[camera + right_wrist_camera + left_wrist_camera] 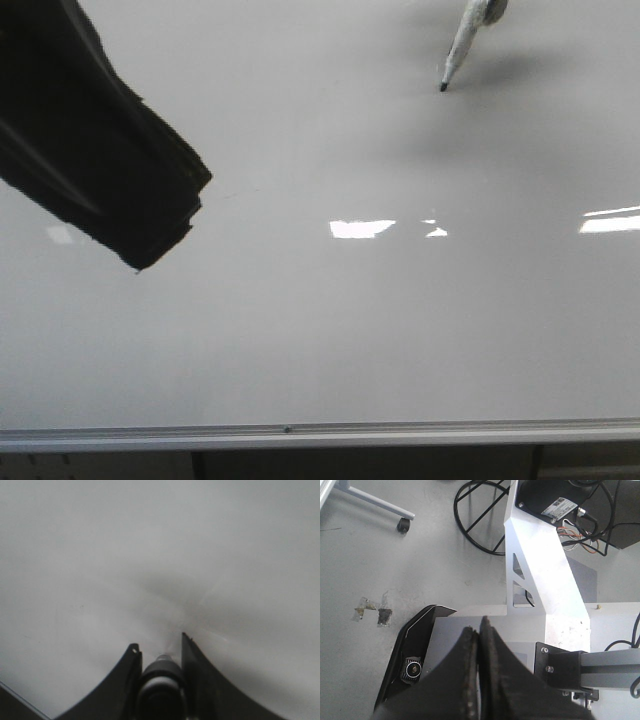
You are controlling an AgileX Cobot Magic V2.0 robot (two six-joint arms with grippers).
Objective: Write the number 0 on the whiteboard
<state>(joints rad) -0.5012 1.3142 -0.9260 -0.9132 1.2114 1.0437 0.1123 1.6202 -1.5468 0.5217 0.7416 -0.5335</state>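
Observation:
The whiteboard [320,330] fills the front view, pale and glossy, with a silver rail [320,434] along its lower edge. No number 0 shows on it. A white marker [461,45] with a black tip comes down from the top right, its tip at or just above the board. My right gripper [159,652] is shut on the marker [161,672], pointing at the board [150,555]. My left gripper [165,225] hangs as a dark shape over the board's left side; in the left wrist view its fingers [479,630] are pressed together, empty.
Bright rectangular light reflections [362,228] lie across the board's middle and at the right edge [610,222]. The left wrist view shows the floor, a castor wheel [403,526], black cables [480,525] and the robot's metal frame [540,580].

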